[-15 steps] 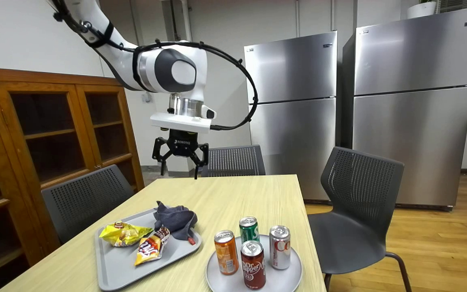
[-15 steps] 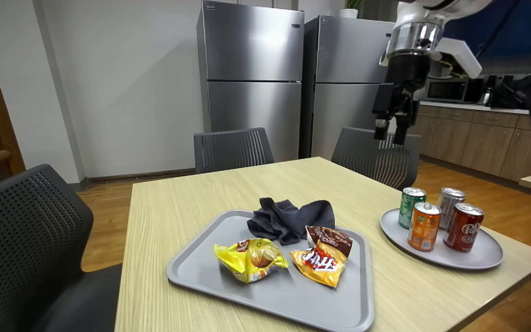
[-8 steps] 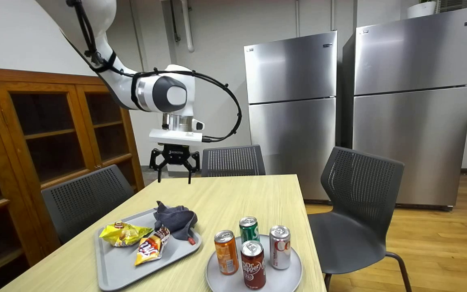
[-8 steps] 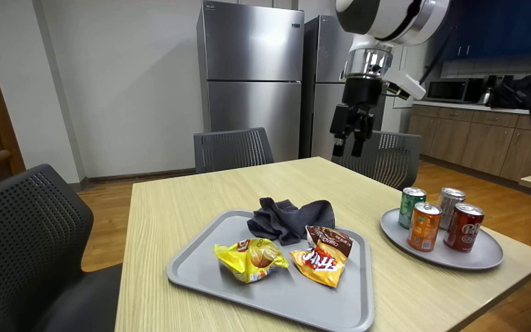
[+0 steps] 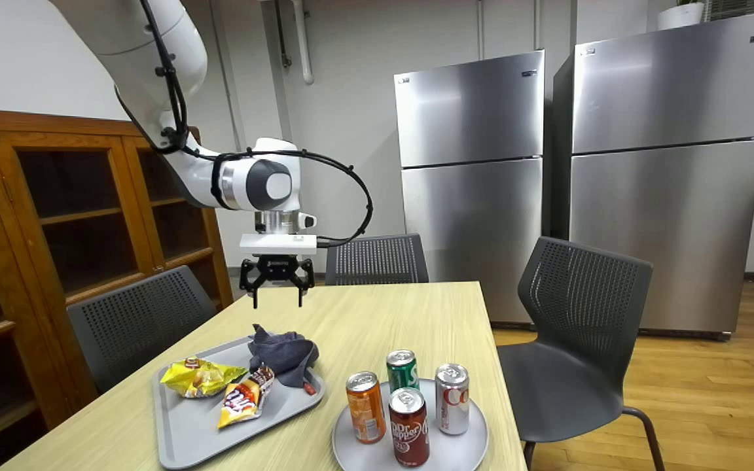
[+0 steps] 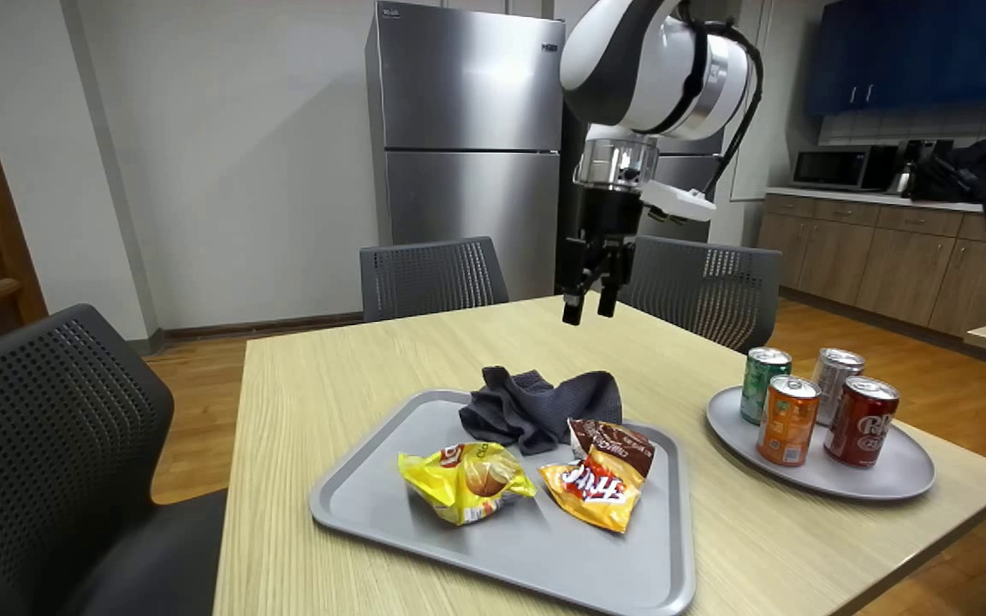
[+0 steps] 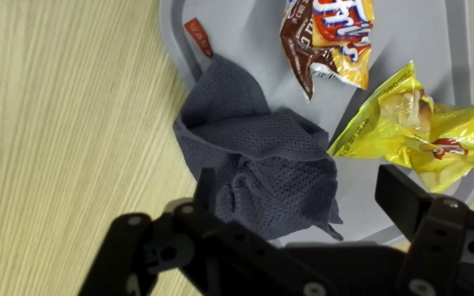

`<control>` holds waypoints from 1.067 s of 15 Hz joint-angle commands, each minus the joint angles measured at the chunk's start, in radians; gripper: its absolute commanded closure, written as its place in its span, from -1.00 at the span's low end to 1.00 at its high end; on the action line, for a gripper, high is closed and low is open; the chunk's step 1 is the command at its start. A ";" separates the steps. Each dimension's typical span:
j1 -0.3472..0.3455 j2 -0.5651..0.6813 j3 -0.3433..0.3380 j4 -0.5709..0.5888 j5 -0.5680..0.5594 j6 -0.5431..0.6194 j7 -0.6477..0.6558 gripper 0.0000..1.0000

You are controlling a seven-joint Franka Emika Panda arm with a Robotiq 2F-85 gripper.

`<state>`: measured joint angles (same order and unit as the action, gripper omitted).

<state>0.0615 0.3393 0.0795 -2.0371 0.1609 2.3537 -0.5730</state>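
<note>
My gripper [image 5: 277, 305] is open and empty in the air above the table. It also shows in an exterior view [image 6: 590, 313] and in the wrist view [image 7: 296, 181]. Nearest to it is a crumpled dark grey cloth [image 7: 261, 135], partly between the fingers as seen from the wrist, below and not touched. The cloth [image 6: 536, 411] lies on the edge of a grey tray [image 6: 544, 556]; a small red tag [image 7: 199, 37] shows at its corner. On the tray are a yellow chip bag [image 7: 422, 131] and an orange-and-brown Fritos bag [image 7: 340, 33]. The gripper hides the cloth's lower left part in the wrist view.
A round grey plate [image 6: 887, 483] beside the tray holds several upright cans: orange [image 6: 789, 423], green [image 6: 765, 385], dark red [image 6: 861, 423] and silver [image 6: 835, 376]. Dark chairs [image 5: 573, 340] stand round the wooden table [image 5: 403, 314]. A wooden cabinet [image 5: 82, 216] stands behind.
My gripper has moved down in both exterior views, and towards the tray and cloth. The gripper stays open. The cloth, bags, tray and cans have not moved.
</note>
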 commanded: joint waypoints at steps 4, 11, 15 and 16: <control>0.017 0.156 0.041 0.149 -0.111 0.036 0.125 -1.00; -0.005 0.153 0.059 0.130 -0.104 0.038 0.105 -1.00; -0.005 0.153 0.059 0.131 -0.104 0.038 0.105 -1.00; -0.005 0.153 0.059 0.131 -0.104 0.038 0.105 -1.00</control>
<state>0.0822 0.4904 0.1113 -1.9075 0.0764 2.3928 -0.4812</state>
